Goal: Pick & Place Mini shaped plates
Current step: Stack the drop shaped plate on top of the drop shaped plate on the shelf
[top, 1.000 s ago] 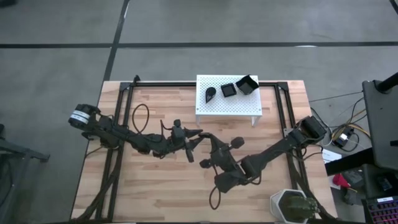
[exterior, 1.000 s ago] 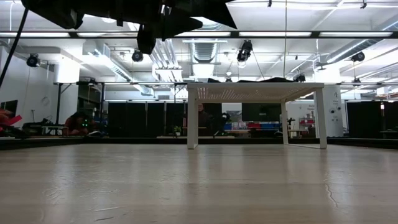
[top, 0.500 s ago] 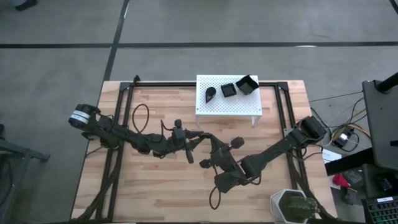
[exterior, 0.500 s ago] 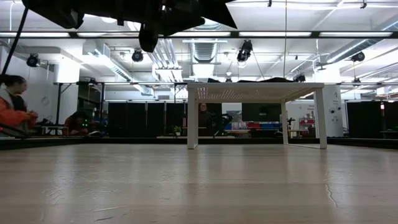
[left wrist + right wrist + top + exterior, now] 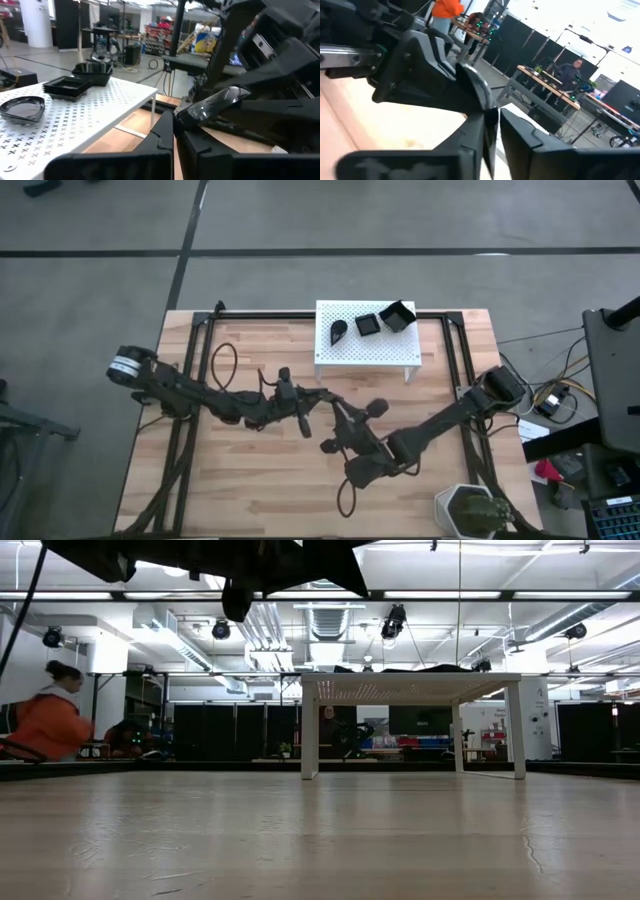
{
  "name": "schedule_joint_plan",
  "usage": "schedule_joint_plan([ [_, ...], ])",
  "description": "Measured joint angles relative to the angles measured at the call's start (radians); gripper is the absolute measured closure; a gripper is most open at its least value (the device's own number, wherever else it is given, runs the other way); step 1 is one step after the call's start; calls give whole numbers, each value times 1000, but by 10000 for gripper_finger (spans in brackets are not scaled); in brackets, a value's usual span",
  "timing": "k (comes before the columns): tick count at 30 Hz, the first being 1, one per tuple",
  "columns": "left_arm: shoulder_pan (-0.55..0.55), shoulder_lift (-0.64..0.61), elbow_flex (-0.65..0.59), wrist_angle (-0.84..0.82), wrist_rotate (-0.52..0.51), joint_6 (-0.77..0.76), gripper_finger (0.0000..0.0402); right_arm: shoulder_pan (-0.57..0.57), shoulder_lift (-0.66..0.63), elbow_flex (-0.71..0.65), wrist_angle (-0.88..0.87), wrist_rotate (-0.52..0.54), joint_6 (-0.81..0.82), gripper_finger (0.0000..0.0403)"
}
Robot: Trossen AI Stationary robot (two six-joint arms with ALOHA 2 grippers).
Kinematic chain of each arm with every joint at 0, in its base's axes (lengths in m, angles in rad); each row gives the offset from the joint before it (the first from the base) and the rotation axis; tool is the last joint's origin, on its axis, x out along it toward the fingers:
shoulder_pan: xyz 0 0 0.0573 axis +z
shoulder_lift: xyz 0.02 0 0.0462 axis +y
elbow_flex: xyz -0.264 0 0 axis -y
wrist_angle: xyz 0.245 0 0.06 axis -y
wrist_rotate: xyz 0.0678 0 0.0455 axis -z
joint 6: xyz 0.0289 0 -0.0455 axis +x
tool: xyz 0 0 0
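Note:
Above the table's middle, my left gripper [image 5: 318,393] and my right gripper [image 5: 336,404] meet tip to tip, both level, with one glossy black mini plate [image 5: 215,102] between them. The left gripper [image 5: 174,131] is shut on it. The right gripper [image 5: 492,131] shows a narrow gap with the plate [image 5: 472,85] reaching into it. On the white perforated stand [image 5: 365,356] at the far side rest a teardrop plate [image 5: 339,330], a square plate [image 5: 367,324] and a tilted square one [image 5: 397,315]. My left gripper pinches the plate's rim [image 5: 186,114] between its two fingers, coming level from the table's left. The plate stands out beyond the fingertips, seen edge-on and lifted clear of the table. My right gripper has the plate's other edge [image 5: 487,111] between its fingers, coming level from the right; whether they touch it I cannot tell.
A white pot with a green plant [image 5: 470,512] stands at the near right corner. Black frame rails [image 5: 190,410] run along the table's left and right sides. Bare wood lies near the front edge. A person in orange [image 5: 50,725] is in the room beyond.
My left gripper has shut on the plate held out between the two grippers. Both arms have stayed in place above the table's middle. In the room behind, a person in orange has walked into view.

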Motion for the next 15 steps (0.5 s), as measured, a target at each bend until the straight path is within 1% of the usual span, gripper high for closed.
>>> schedule_joint_plan([
  [4, 16, -49, 0, -65, 4, -19, 399, 10, -7, 0, 1, -3, -8, 289],
  [6, 22, -79, 0, -84, 1, 7, 399, 19, -10, 1, -2, -2, -11, 262],
  [8, 34, -119, 3, -148, 0, 20, 400, 32, -10, 1, -15, -2, -27, 240],
  [12, 80, -210, 49, -378, 26, -39, 400, 68, -9, -7, -40, 11, -28, 213],
  [15, 139, -260, 111, -596, 107, -93, 400, 95, -9, -11, -39, 11, -28, 208],
])
